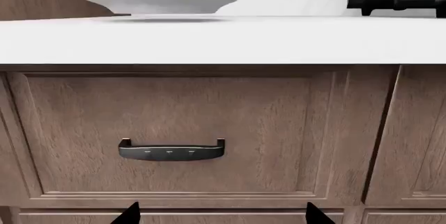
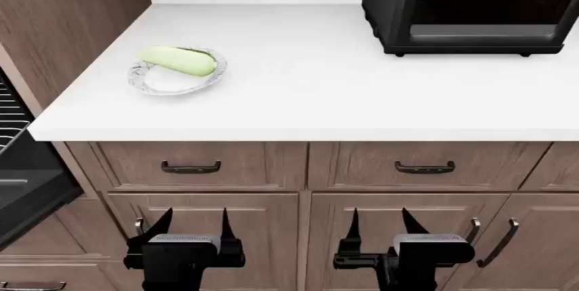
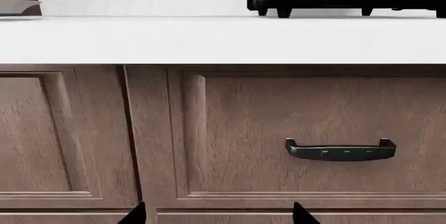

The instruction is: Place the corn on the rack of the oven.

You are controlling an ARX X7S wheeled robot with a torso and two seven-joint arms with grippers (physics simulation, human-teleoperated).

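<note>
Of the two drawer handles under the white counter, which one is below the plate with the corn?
The left drawer handle: it sits almost under the plate holding the corn. The right drawer handle lies below the small black oven.

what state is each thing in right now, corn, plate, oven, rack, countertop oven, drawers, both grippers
corn: lying on the plate, untouched
plate: upright on the counter
oven: at the head view's left edge, cavity showing
rack: inside the oven, only its edge visible
countertop oven: standing on the counter, door shut
drawers: shut
left gripper: open, empty, low before the cabinets
right gripper: open, empty, low before the cabinets
</note>
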